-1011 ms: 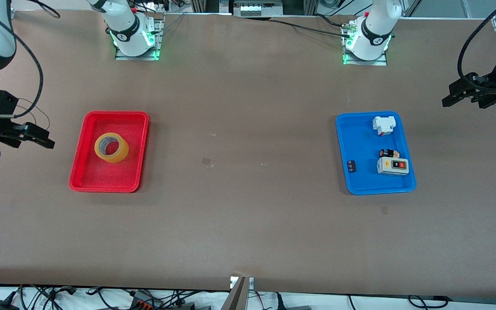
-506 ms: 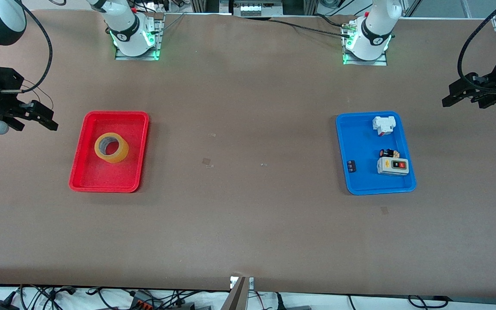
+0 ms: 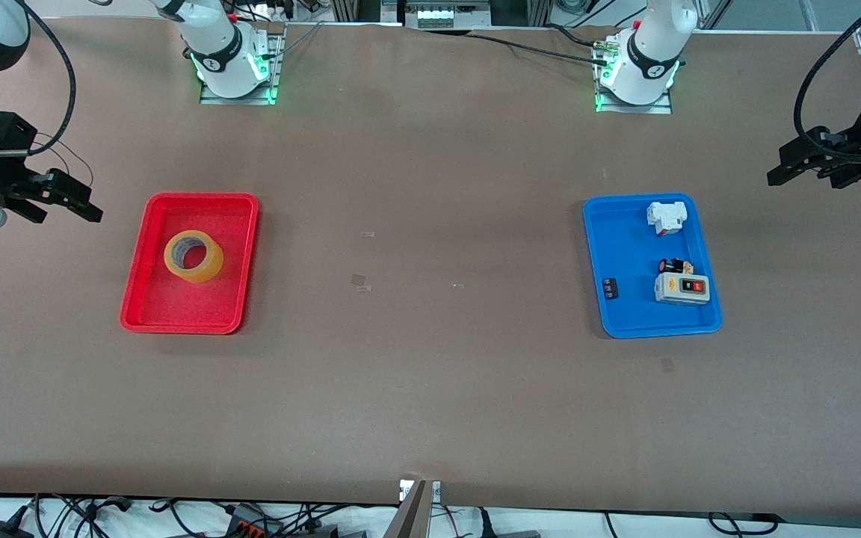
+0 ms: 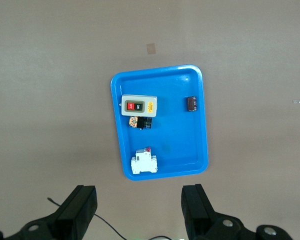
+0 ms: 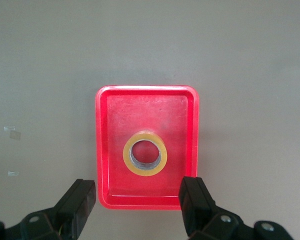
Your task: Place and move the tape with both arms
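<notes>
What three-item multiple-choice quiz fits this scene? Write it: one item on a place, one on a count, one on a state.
1. Where is the tape?
A. in the red tray
B. in the blue tray
C. on the bare table

2. How many things lie in the blue tray?
A. two
B. four
C. six

3. How is the right tool?
A. shut on the tape
B. open and empty
C. resting in the red tray

Key: 1 A, the roll lies inside the red rim; 2 B, two switch boxes and two small dark parts show; 3 B, its fingers stand apart in the right wrist view, beside the red tray.
</notes>
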### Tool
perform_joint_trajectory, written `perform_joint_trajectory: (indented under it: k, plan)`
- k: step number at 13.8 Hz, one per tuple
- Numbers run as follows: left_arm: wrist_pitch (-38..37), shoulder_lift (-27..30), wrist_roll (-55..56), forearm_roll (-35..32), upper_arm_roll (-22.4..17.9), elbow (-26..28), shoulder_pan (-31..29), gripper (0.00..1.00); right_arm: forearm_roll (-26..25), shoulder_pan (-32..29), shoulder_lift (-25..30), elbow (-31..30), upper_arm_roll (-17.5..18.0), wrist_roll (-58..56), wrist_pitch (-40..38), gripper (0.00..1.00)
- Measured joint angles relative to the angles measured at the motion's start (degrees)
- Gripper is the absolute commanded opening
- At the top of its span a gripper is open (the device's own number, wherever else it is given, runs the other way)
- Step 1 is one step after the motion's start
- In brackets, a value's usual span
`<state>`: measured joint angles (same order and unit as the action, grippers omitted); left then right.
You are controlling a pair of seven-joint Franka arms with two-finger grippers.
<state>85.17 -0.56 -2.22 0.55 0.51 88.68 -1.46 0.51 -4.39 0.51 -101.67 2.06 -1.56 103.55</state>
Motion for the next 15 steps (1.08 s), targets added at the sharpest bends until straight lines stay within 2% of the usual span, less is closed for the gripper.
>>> perform_joint_trajectory:
  k: [7, 15]
  plan:
    - [0.0, 0.0, 0.0, 0.0, 0.0, 0.0, 0.0, 1.00, 0.0, 1.0, 0.9, 0.0, -2.1, -0.4, -1.7, 1.00]
    - [0.0, -0.2, 0.0, 0.0, 0.0, 0.0, 0.0, 1.00, 0.0, 1.4, 1.7, 0.0, -2.1, -0.6, -4.5, 1.00]
